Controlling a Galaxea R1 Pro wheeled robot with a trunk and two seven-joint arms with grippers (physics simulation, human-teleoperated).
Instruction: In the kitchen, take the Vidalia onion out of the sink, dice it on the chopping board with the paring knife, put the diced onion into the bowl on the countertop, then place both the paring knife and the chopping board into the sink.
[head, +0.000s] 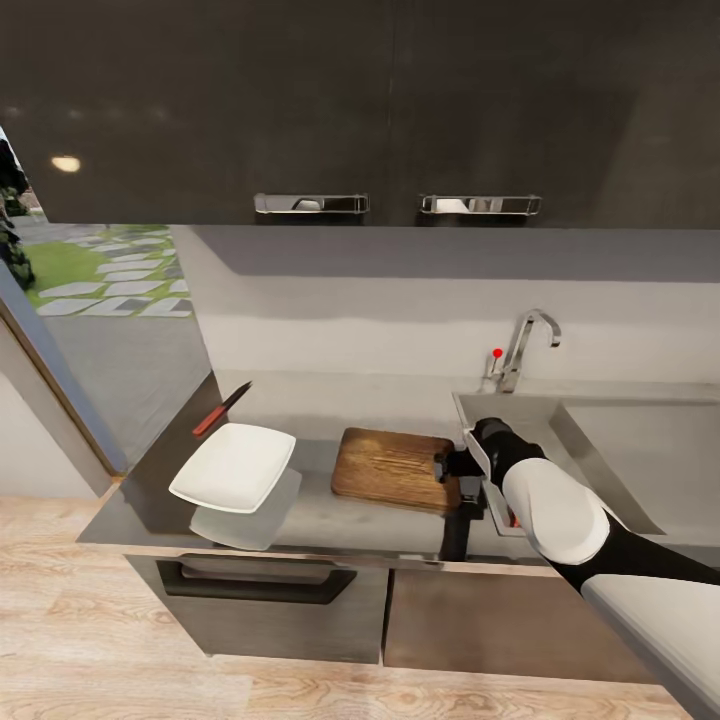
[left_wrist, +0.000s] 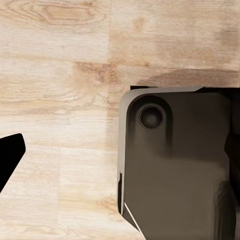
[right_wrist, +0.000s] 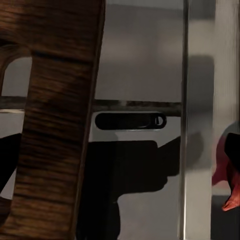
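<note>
The right gripper (head: 452, 466) pinches the handle end of the board (head: 392, 467), which lies on the countertop (head: 330, 520) beside the sink (head: 640, 450) and tap (head: 522, 350), with the bowl (head: 234, 466) and knife (head: 221, 409) further left; I cannot tell how the left jaws stand.
</note>
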